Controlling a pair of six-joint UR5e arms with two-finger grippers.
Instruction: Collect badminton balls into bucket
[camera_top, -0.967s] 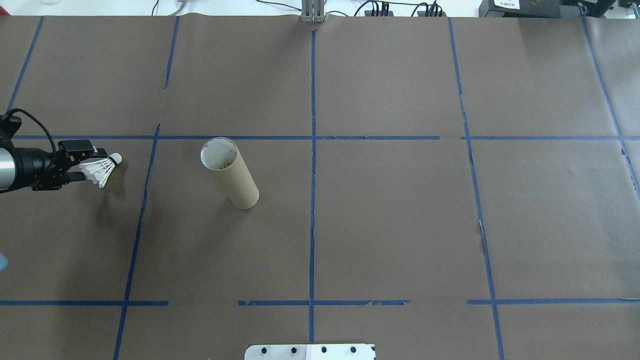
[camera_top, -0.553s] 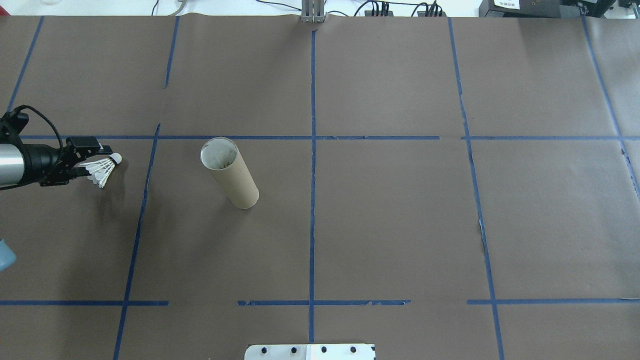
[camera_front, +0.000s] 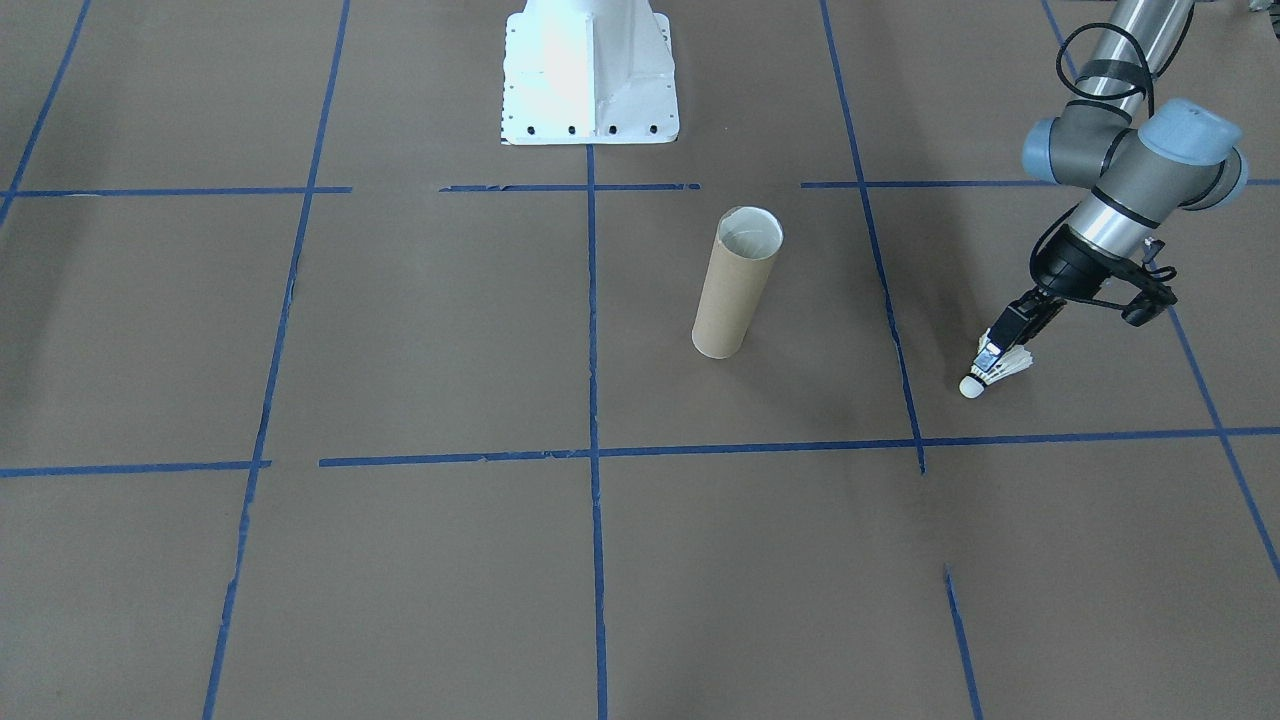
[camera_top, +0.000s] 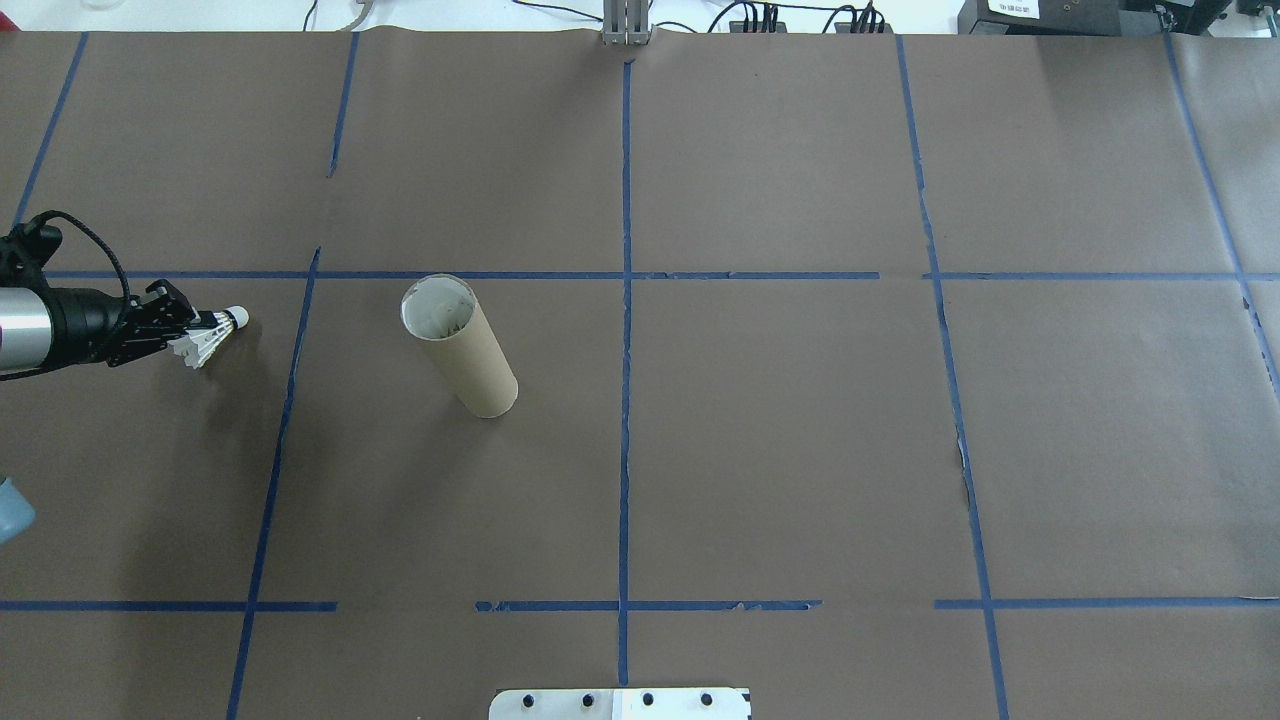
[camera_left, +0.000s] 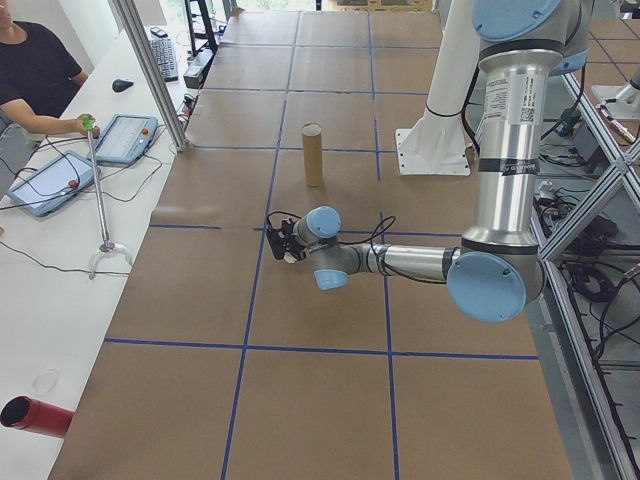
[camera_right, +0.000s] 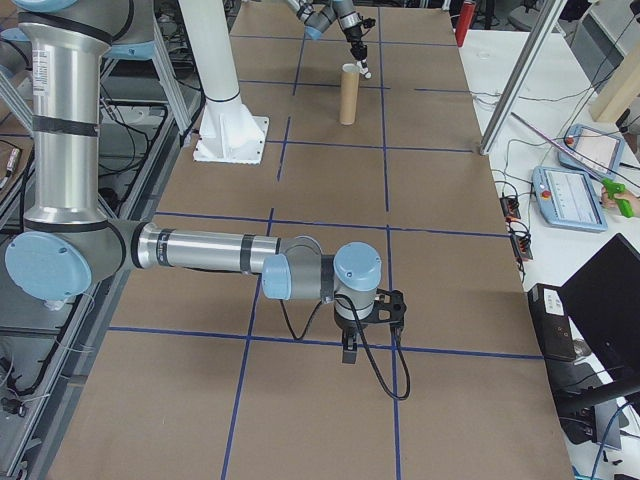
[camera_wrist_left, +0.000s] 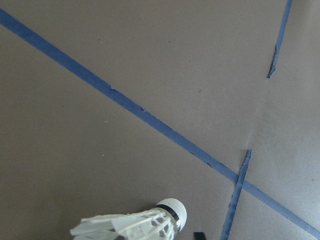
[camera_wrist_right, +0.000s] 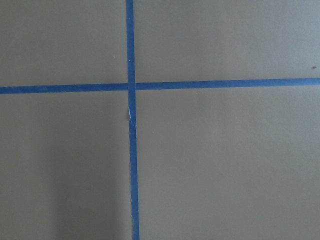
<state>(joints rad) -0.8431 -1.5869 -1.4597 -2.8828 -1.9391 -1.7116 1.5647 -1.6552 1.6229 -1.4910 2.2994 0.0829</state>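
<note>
The badminton ball (camera_top: 212, 334) is a white feather shuttlecock at the table's left side, cork tip pointing toward the bucket. My left gripper (camera_top: 196, 330) is shut on its feather skirt, also seen from the front as the left gripper (camera_front: 998, 350) above the shuttlecock (camera_front: 988, 375). In the left wrist view the shuttlecock (camera_wrist_left: 145, 225) sits at the bottom edge. The bucket (camera_top: 460, 346), a brown cardboard tube, stands upright and open-topped well to the right of the shuttlecock. My right gripper (camera_right: 350, 348) hangs high over the table; I cannot tell its state.
The white robot pedestal (camera_front: 590, 70) stands at the table's near-robot edge. Blue tape lines (camera_top: 625, 300) cross the brown paper. A person (camera_left: 40, 70) sits at a side table with tablets (camera_left: 125, 138). A metal post (camera_left: 150, 70) rises at the table's edge.
The left gripper's fingers, wide apart around the feathers a second ago, have closed onto the skirt and squeezed it narrower. The bucket has not moved.
</note>
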